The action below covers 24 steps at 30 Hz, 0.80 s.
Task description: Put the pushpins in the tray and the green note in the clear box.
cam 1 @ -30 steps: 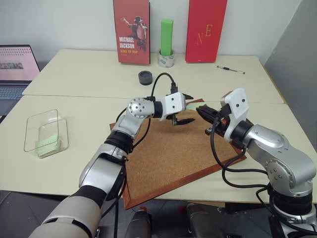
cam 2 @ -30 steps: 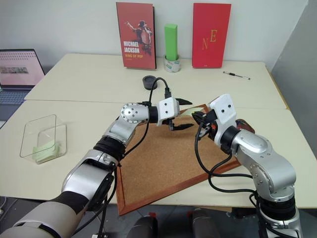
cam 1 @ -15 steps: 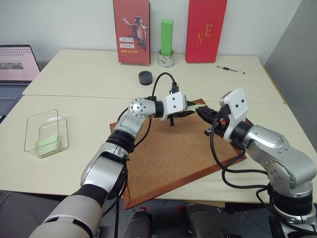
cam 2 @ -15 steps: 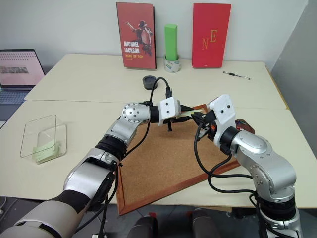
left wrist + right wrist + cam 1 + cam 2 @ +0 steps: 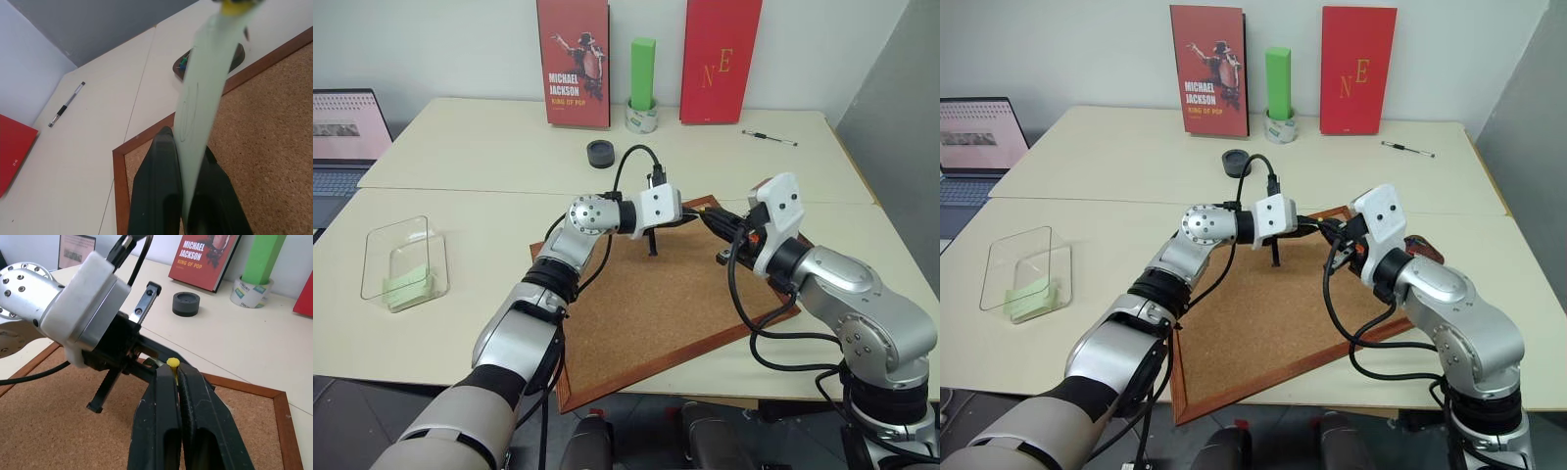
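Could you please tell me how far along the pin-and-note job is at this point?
Done: one green note lies in the clear box, and the tray holds a few pins. In hand: the left gripper is shut on a second green note, while the right gripper is shut on the yellow pushpin at its far end. Left: separate them, pin into tray, note into box.

I am working in what is looking like an office: pale desks (image 5: pixel 489 147) are standing pushed together against a white wall, a laptop (image 5: pixel 342 137) is sitting open, and a pen (image 5: pixel 769 138), tape roll (image 5: pixel 641 117) and corkboard (image 5: pixel 656 313) are lying about
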{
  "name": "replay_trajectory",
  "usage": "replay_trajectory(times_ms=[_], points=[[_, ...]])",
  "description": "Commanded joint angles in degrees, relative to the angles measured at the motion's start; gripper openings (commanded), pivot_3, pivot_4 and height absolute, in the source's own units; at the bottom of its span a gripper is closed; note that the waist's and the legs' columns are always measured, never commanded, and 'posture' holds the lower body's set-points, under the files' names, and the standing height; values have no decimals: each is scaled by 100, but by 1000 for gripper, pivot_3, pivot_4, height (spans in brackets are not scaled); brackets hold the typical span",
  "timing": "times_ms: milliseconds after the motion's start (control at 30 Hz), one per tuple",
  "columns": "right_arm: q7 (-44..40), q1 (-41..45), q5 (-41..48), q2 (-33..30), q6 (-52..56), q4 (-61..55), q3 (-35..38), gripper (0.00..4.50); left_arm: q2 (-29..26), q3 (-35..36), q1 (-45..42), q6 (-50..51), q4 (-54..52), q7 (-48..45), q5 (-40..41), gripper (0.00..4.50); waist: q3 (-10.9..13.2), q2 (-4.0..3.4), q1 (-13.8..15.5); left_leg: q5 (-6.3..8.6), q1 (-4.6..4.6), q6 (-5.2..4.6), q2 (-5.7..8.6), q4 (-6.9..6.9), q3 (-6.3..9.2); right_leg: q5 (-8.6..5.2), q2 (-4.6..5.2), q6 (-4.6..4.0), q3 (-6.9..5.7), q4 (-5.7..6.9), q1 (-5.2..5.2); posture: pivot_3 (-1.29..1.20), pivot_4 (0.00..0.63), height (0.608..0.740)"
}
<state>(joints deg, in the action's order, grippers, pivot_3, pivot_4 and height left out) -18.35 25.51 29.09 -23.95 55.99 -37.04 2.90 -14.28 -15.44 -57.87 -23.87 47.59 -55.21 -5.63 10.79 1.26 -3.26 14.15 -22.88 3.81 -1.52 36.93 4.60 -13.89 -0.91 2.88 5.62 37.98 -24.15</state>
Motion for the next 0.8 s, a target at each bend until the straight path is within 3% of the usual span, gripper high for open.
replay_trajectory(times_ms=[33,367,467,567,800], points=[[95,186,224,-52,90,-282,432,0,-50,43,37,-47,-241,2,27,67,0,0,1,0,0,0,0,0,0,0,0,0,0,0,0,0,150,740],[120,-61,418,-608,387,-487,1103,0,-158,78,205,65,-408,-50,69,67,0,0,4,0,0,0,0,0,1,0,0,0,0,1,0,0,150,740],[-109,-761,-364,-1512,-45,-349,699,0,-206,115,312,198,-591,-68,130,67,0,0,21,0,-1,0,1,-1,0,0,1,0,0,0,0,0,150,740],[-123,-1229,-1119,-2033,-684,212,188,0,-260,118,445,345,-817,-93,172,67,0,0,29,0,0,0,1,-1,-2,0,2,0,3,-4,1,0,150,740],[-62,-1341,-2074,-2026,-1798,1801,-275,0,-320,109,633,600,-1165,-73,209,67,0,1,-11,-2,12,-2,2,5,-5,2,0,3,8,8,5,0,150,740]])
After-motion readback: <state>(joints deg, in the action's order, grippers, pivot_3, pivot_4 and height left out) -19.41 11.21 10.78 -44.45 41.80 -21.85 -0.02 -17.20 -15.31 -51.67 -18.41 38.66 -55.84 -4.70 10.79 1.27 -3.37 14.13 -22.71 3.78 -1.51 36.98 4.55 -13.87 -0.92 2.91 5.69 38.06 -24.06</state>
